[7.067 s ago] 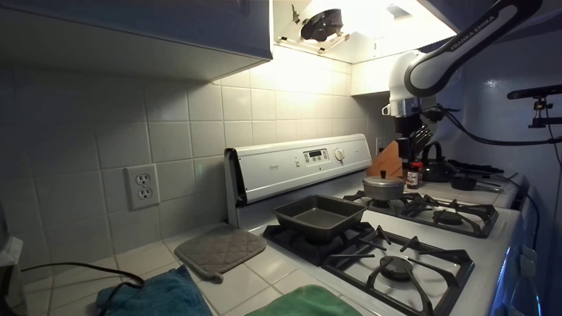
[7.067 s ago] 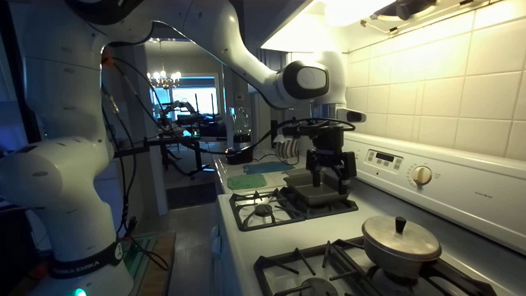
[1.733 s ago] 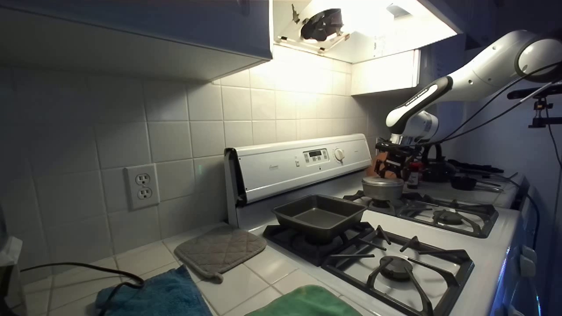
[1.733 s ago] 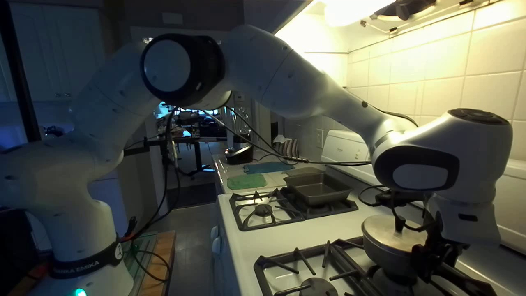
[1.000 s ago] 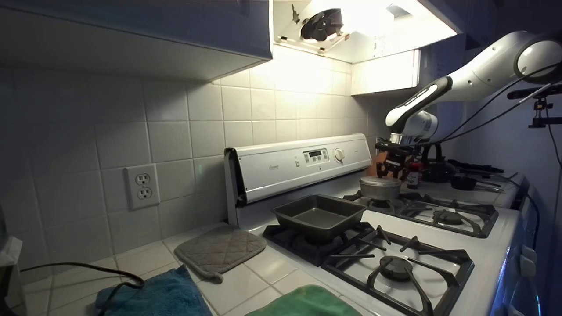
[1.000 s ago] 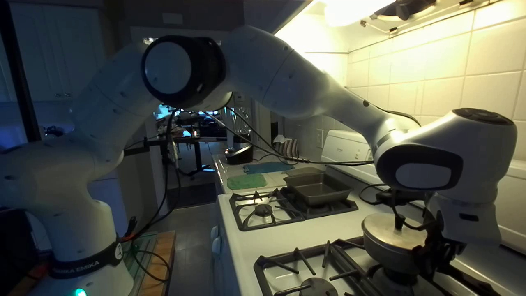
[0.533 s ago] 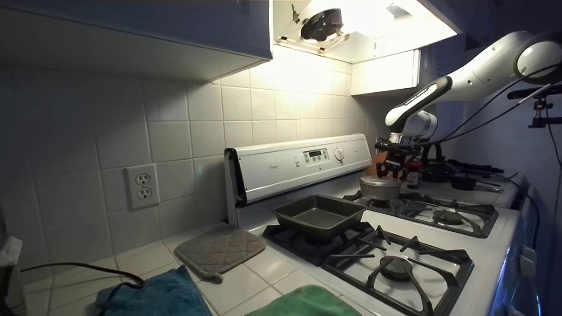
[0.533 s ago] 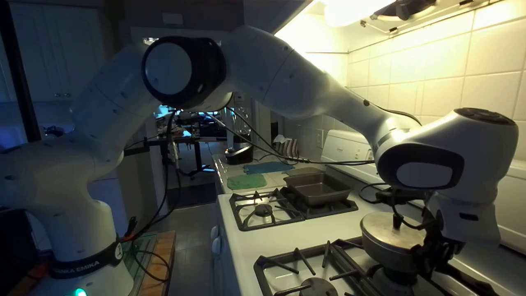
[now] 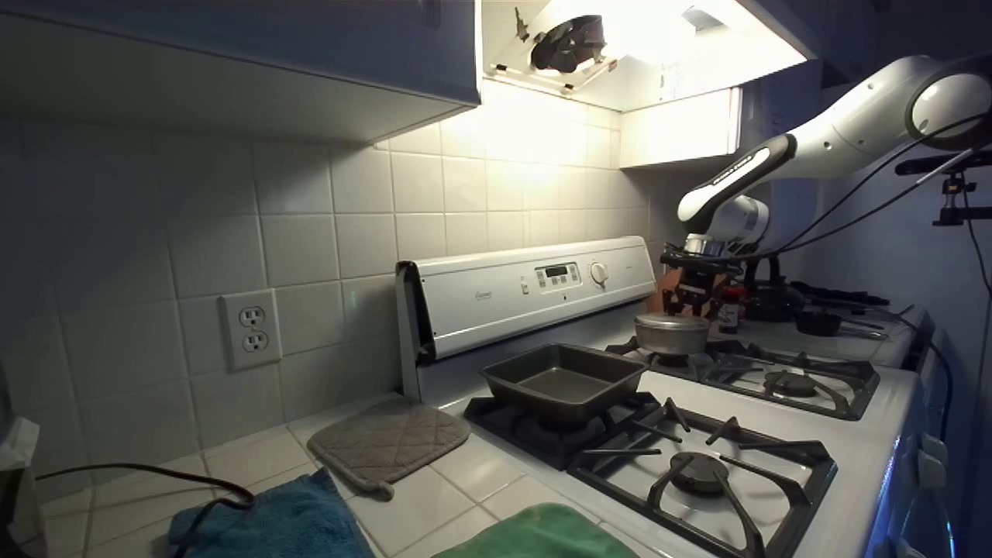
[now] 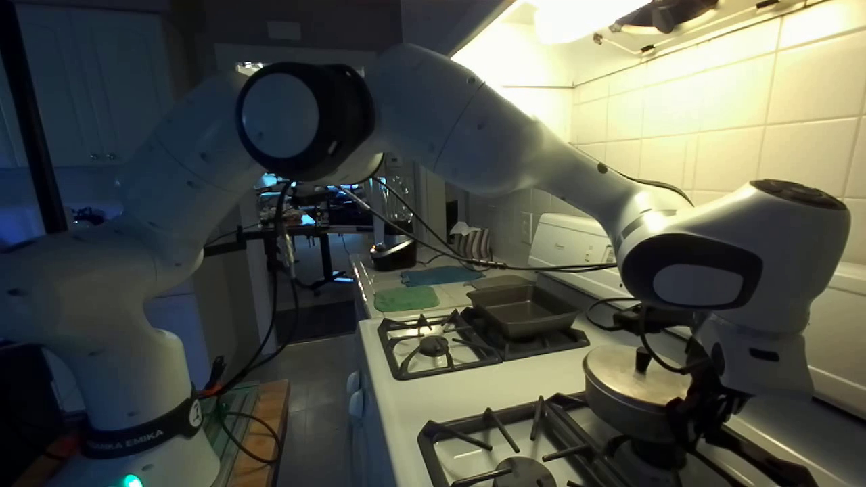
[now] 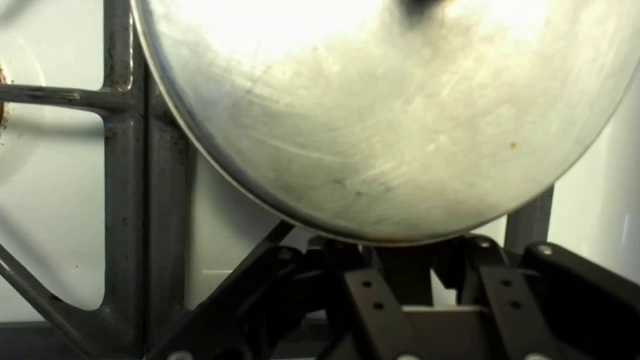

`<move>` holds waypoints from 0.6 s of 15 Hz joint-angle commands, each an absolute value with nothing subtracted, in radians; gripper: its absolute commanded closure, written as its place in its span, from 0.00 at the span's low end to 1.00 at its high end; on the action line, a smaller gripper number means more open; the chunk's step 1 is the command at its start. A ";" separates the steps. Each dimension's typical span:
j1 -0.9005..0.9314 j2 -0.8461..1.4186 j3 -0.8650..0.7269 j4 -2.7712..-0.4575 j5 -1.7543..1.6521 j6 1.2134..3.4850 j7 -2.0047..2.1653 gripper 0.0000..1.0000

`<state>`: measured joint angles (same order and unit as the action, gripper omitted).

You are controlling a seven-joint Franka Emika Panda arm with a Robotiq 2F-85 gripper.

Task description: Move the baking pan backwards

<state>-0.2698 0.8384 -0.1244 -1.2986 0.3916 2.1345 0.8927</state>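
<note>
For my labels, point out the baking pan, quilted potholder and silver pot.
Baking pan (image 9: 566, 382), in an exterior view: its inside floor.
Quilted potholder (image 9: 391, 442), in an exterior view: middle of its top.
Silver pot (image 11: 380, 130), in the wrist view: its lidded top.

A dull, smooth metal finish is shown by the baking pan (image 9: 563, 384). The pot (image 9: 671, 338) is made of silvery metal, its lid (image 11: 370, 140) glossy but visibly scratched. Speckled, faintly shiny metal is seen in the burner grates (image 11: 125, 210), while the stove top (image 10: 467, 389) is finished smooth and glossy. The tabletop (image 9: 477, 469) and wall (image 9: 298, 244) are faced with smooth tiles. Rough, matt fabric is displayed by the blue cloth (image 9: 283, 519), quilted fabric by the grey potholder (image 9: 387, 443). Wood is seen in the board (image 10: 274, 396).
</note>
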 commanded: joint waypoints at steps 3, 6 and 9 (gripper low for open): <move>-0.261 0.852 -0.117 -1.275 0.377 2.091 0.857 0.88; -0.246 0.844 -0.118 -1.288 0.369 2.090 0.827 0.88; -0.234 0.841 -0.118 -1.293 0.366 2.079 0.803 0.88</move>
